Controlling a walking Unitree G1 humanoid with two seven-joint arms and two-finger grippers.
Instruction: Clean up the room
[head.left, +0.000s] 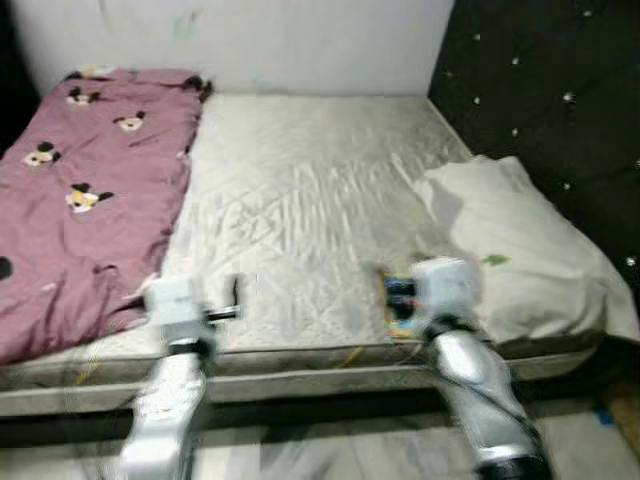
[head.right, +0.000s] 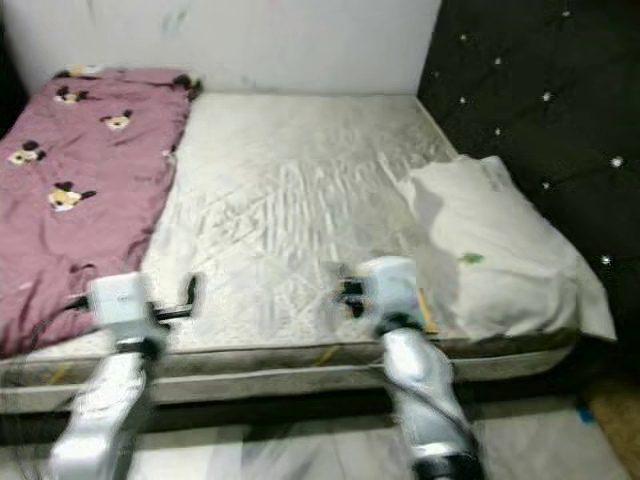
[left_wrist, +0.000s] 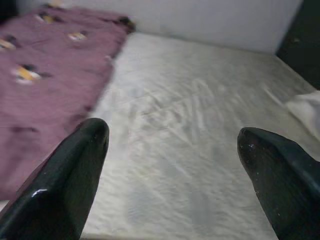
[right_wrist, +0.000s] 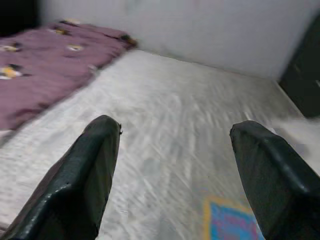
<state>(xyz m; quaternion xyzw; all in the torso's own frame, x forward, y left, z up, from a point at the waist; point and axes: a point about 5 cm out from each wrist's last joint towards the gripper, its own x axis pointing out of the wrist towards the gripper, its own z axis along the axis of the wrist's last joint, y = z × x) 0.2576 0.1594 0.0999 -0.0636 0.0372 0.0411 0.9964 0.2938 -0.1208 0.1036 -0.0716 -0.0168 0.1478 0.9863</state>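
Both arms over the mattress (head.left: 300, 200) near edge, left gripper (left_wrist: 172, 145) and right gripper (right_wrist: 175, 145) wide open, empty; colourful flat item (right_wrist: 232, 222) at near edge by pillow (head.left: 520, 250), pink blanket (head.left: 90, 190) along left edge.

The middle of the mattress (head.left: 300, 210) lies bare and open to reach. The purple blanket (head.left: 80, 190) covers its left side. A white pillow (head.left: 520, 240) and a small colourful card (right_wrist: 232, 222) occupy the right.

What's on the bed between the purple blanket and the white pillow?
Mostly bare mattress, and a small colourful card. In the left eye view a wrinkled pale stretch runs from the blanket to the pillow, with the card lying on it near the pillow.
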